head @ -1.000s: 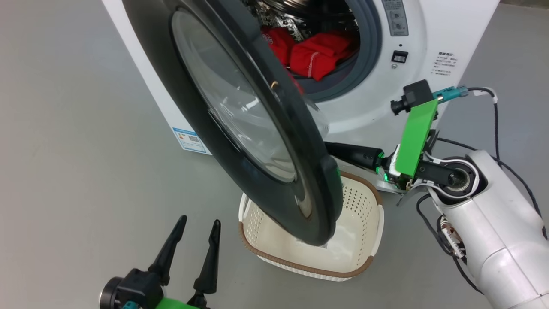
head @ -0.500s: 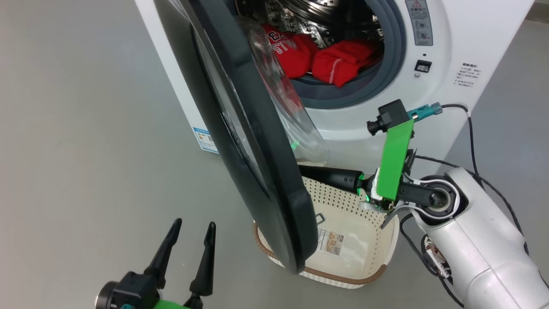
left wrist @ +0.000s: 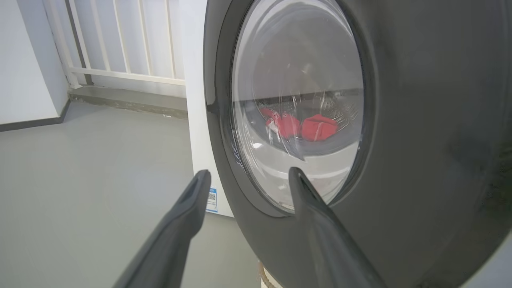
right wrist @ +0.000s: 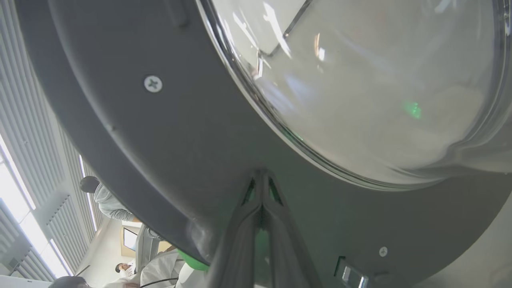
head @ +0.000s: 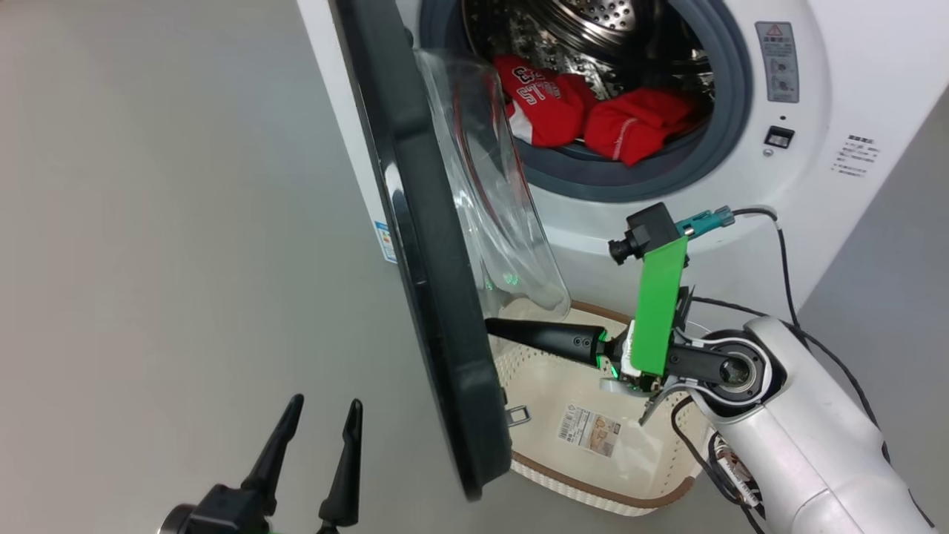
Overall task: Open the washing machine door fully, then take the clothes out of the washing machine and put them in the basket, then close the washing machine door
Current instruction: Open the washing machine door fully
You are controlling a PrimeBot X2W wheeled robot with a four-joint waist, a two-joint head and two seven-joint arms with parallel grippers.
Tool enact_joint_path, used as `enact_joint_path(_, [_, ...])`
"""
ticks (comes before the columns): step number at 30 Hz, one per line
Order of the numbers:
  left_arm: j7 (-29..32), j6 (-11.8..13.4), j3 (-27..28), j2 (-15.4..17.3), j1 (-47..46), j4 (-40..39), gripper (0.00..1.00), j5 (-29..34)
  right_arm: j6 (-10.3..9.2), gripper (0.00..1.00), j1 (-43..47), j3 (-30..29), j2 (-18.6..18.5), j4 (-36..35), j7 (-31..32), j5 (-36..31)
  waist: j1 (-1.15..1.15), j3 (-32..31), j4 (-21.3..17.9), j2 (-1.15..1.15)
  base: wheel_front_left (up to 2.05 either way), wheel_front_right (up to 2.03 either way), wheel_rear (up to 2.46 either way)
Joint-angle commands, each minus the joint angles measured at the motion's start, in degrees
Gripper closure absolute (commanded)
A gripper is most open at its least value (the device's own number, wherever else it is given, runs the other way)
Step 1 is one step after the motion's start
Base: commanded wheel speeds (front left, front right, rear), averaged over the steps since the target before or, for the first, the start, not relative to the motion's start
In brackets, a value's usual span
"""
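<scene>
While the washing machine door (head: 437, 311) stands swung out, nearly edge-on to the head camera, the right gripper (head: 491, 325) has its jaws pressed together with nothing between them. Tips are against the door's dark inner rim, just under the glass bowl (head: 493, 208). Right wrist view shows the same contact: the fingers (right wrist: 240, 232) meet in a point on the rim, bowl bulging above and to the right of them. Basket (head: 593, 491) sits upright on the floor (head: 148, 222) directly below the right fingers, paper label (head: 591, 429) on its bottom. Clothes (head: 593, 119) lie in the drum (head: 586, 30) of the washing machine (head: 830, 67), above and well beyond the right jaws, well apart from both grippers. Jersey (head: 549, 104) with white lettering is on the door side, the plainer red piece touching it, both low against the grey gasket (head: 615, 189). Left gripper (head: 326, 404) has jaws spread wide, holding nothing, on the outer side of the door and apart from it. Left wrist view has the door's outer face right ahead of its fingers, red clothes seen through the glass just above the gap between the tips. Two people far back, left of and below the right fingers in the right wrist view.
</scene>
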Motion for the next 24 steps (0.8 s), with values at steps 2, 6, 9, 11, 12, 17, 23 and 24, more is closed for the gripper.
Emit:
enact_joint_path(2, [-0.5,0.6,2.2,0.8,-0.5,-1.4,0.00,0.6,0.37,1.00,0.5,1.5,1.9,-2.2,0.7,-0.5,0.00,-0.3,1.2,0.00,0.00,0.00,0.00])
enact_joint_path(6, [-0.5,0.7,2.6,0.8,-0.3,-1.2,0.00,0.7,0.37,1.00,0.9,1.9,2.5,-2.4,0.8,-0.7,0.00,-0.5,2.2,0.00,0.00,0.00,0.00])
enact_joint_path(9, [-0.5,1.1,3.1,0.8,0.1,-1.2,0.00,0.7,0.37,1.00,0.8,2.4,3.2,-2.3,1.2,-0.8,0.00,-0.5,2.4,0.00,0.00,0.00,0.00])
enact_joint_path(11, [-0.5,1.5,3.5,0.8,0.3,-1.4,0.00,0.5,0.37,1.00,0.7,2.9,3.7,-2.3,1.6,-0.7,0.00,-0.4,2.5,0.00,0.00,0.00,0.00])
enact_joint_path(12, [-0.5,1.6,3.7,0.8,0.4,-1.5,0.00,0.5,0.37,1.00,0.7,3.0,3.9,-2.2,1.7,-0.7,0.00,-0.4,2.6,0.00,0.00,0.00,0.00])
enact_joint_path(17, [-0.5,2.4,4.7,0.8,1.2,-2.3,0.00,0.6,0.37,1.00,0.3,3.9,5.0,-1.8,2.2,-0.7,0.00,-0.3,2.8,0.00,0.00,0.00,0.00])
enact_joint_path(23, [-0.5,2.8,5.6,0.8,1.8,-3.2,0.00,0.4,0.37,1.00,-0.3,4.8,5.9,-1.3,2.8,-0.7,0.00,0.1,3.0,0.00,0.00,0.00,0.00])
enact_joint_path(24, [-0.5,2.9,5.7,0.8,1.9,-3.3,0.00,0.4,0.37,1.00,-0.4,4.9,6.0,-1.2,2.9,-0.7,0.00,0.1,3.1,0.00,0.00,0.00,0.00])
